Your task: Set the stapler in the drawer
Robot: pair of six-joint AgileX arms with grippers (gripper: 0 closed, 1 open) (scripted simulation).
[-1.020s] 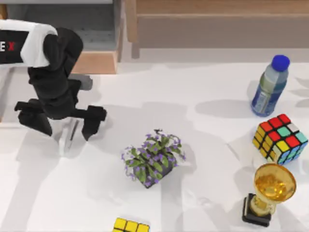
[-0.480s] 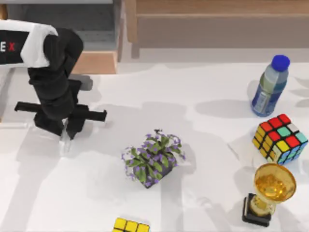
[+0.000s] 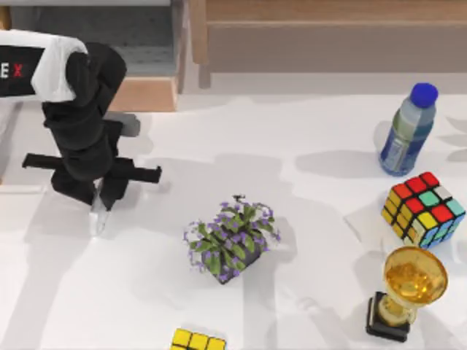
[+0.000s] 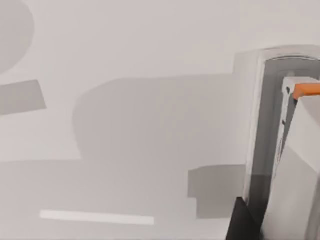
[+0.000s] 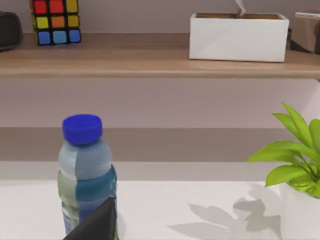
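A: Along the top edge of the overhead frame, what stands there?

B: The long brown wooden unit [image 3: 328, 36] fills the upper right, cut off by the frame. In the upper left sits the drawer [image 3: 142, 51], grey inside with a tan front panel, its left part hidden behind the left arm.

A: And that arm's gripper?

B: The left gripper [image 3: 101, 195] hangs at the left of the frame, below the drawer, fingers drawn in around the stapler [image 3: 98, 216]. Just a pale sliver of the stapler pokes out beneath them, hard to make out against the white table [image 3: 306, 219].

A: The wrist camera?

B: At its right edge the stapler [image 4: 295, 165] runs off the frame, white with a dark slit.

A: Smaller things?

B: A purple-flowered plant [image 3: 232, 237] at centre; at right a bottle [image 3: 407, 130], a cube [image 3: 423, 208], a gold trophy [image 3: 408, 288]. A second cube [image 3: 197, 340] is cut off at the bottom edge.
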